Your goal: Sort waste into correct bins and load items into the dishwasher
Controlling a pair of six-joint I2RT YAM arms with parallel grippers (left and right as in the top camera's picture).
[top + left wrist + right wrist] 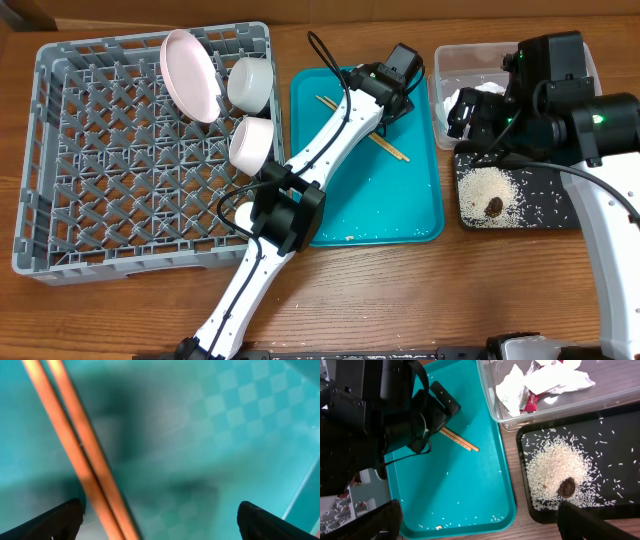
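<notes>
Evidently the left arm is going for the chopsticks, so the scene is best read from the big pieces inward. The grey dish rack (45, 160) is sitting at 9 o'clock on the table, with the pink plate (190, 75) and two bowls (250, 83) leaning in its 1 o'clock corner. The teal tray (400, 205) is lying at the table's centre. The clear tub (440, 60) and black tray (520, 227) are standing at 3 o'clock, where the right gripper (480, 525) is hanging with its fingers spread and nothing between them. The left gripper (160, 520) is hovering, seemingly close, over the 12 o'clock end of the teal tray, its fingers (55, 520) spread wide and gripping nothing. The chopsticks (77, 455) are lying flat on that tray, side by side, but in the wrist view they are passing beside the 7 o'clock finger rather than midway. I would be shifting the gripper sideways until the pair is centred. I would then be turning the wrist so the closing line is crossing the sticks squarely, and descending until the pads are nearly brushing the tray. Squeezing both together near mid-length should be stopping either one from tipping out. Seen from overhead, their long axis is running from 10 o'clock to 4 o'clock across the tray; which end is the tapered tip I cannot tell.
</notes>
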